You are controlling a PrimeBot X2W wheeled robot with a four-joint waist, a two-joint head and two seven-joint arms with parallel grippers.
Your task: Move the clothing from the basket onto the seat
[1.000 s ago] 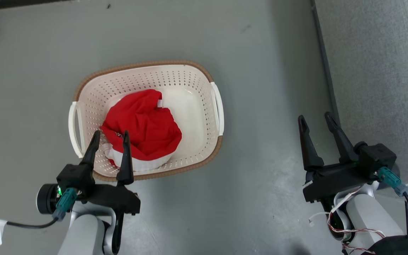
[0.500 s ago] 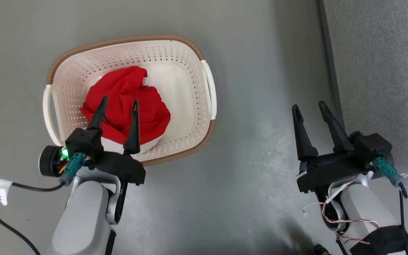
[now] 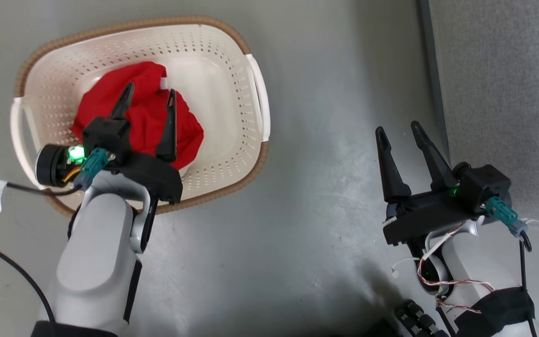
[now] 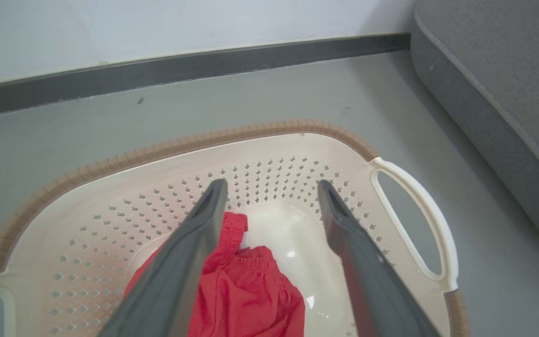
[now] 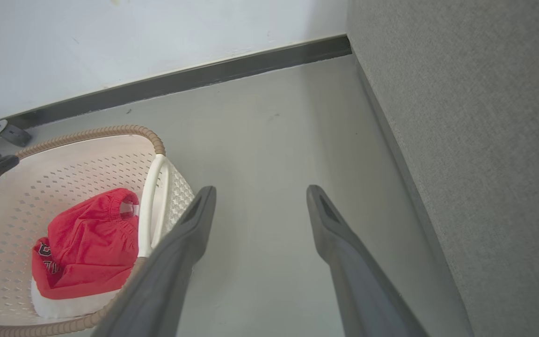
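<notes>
The clothing (image 3: 145, 110) is a crumpled bright red heap with a white edge, lying in the left half of the cream perforated basket (image 3: 225, 135) on the floor. My left gripper (image 3: 150, 93) hangs open above that heap, its fingers over the red cloth (image 4: 246, 295) with nothing between them. From the right wrist the heap (image 5: 89, 243) shows inside the basket (image 5: 87, 164). My right gripper (image 3: 396, 127) stands open over bare floor, beside the grey seat (image 3: 503, 84). The seat (image 5: 466, 121) fills the right of the right wrist view.
A dark baseboard (image 4: 180, 70) and pale wall run behind the basket. A black cable (image 3: 3, 267) with a white tag trails from my left wrist. A dark caster (image 5: 14, 135) stands by the wall. Grey floor (image 3: 316, 154) separates basket and seat.
The camera has shifted, so the basket sits higher and further left in the head view. My left gripper has moved from the basket's near rim to over the red heap. Both stay open.
</notes>
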